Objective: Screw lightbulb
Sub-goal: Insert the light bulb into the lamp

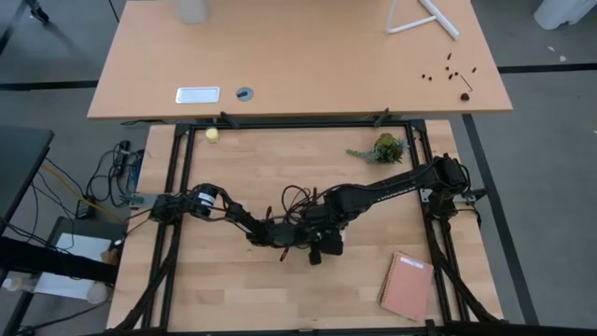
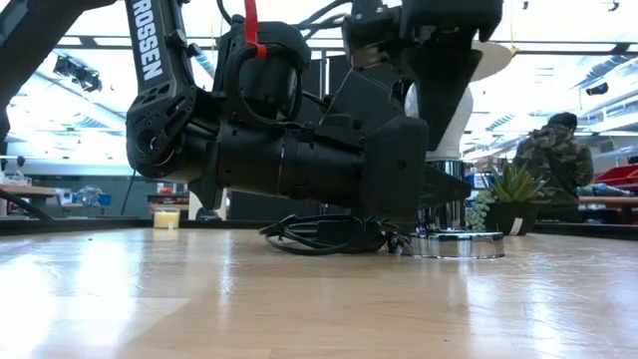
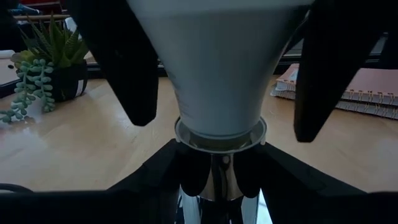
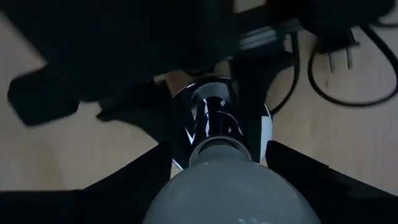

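Above the silver socket disc (image 2: 460, 243) at mid-worktop, the right gripper (image 4: 217, 186) holds its fingers closed on the lightbulb (image 4: 227, 183), seated base-down in the socket neck that the left gripper (image 3: 217, 186) clamps; next seemingly comes twisting.

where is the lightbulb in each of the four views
High view: not visible; both arms meet at mid-table and cover it.
Low view: the lightbulb shows as a white patch right of centre, above the socket disc.
Left wrist view: it fills the top centre, narrowing down into the socket.
Right wrist view: bottom centre, seen from above.
Shared landmark: the shiny socket disc, in all but the high view.
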